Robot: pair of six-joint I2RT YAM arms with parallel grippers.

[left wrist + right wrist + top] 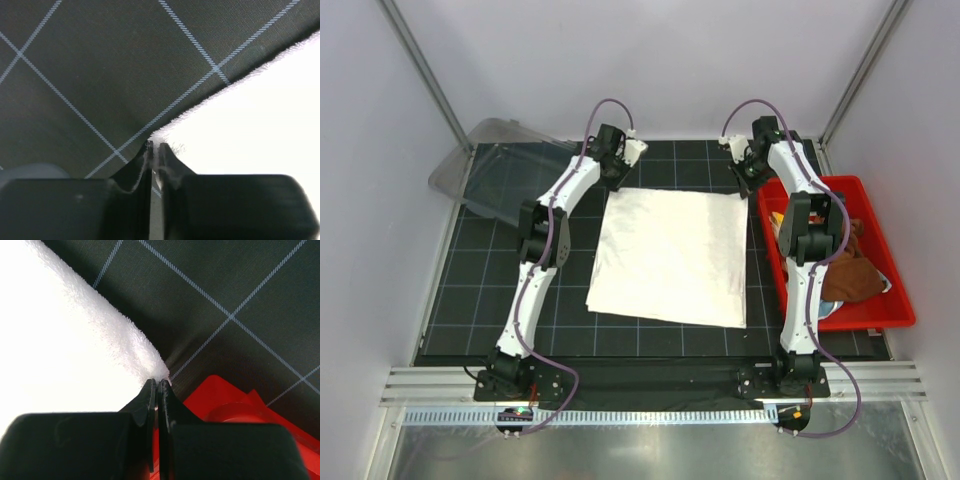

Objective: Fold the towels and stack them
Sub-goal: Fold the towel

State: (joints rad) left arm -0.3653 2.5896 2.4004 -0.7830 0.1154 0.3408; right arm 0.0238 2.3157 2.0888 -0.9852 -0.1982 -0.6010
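The left pincer [155, 146] has its two jaws drawn almost together, only a thin slit between them, right on the far-left corner of the cream-white towel [670, 255]. Loose fibres sit at the tips, so I take it to be nipping that corner, though how much cloth is in there is hidden. The right pincer [157, 382] is closed tight on the far-right corner, where the fluffy edge runs straight into its tips. Each arm has the corner on its own side, and the towel's far edge runs left to right between them. From both pincers the rest of the cloth lies back toward the arm bases, spread flat and nearly square in the middle of the tabletop [500, 290], a shade longer from far to near than across. That looks like the thing to watch: if the fold is made by carrying the far edge over to the near one, both corners have to travel the same way together or the cloth will skew. Just beside the right pincer, along the right side, is a red bin [886, 250] holding the rust-brown towel [850, 275] in a crumpled heap, with a bit of the light-blue towel [828, 306] showing at its near end; a yellow one shows toward the far end. At the far left a clear plastic tub [495, 165] lies tilted, nothing visible in it.
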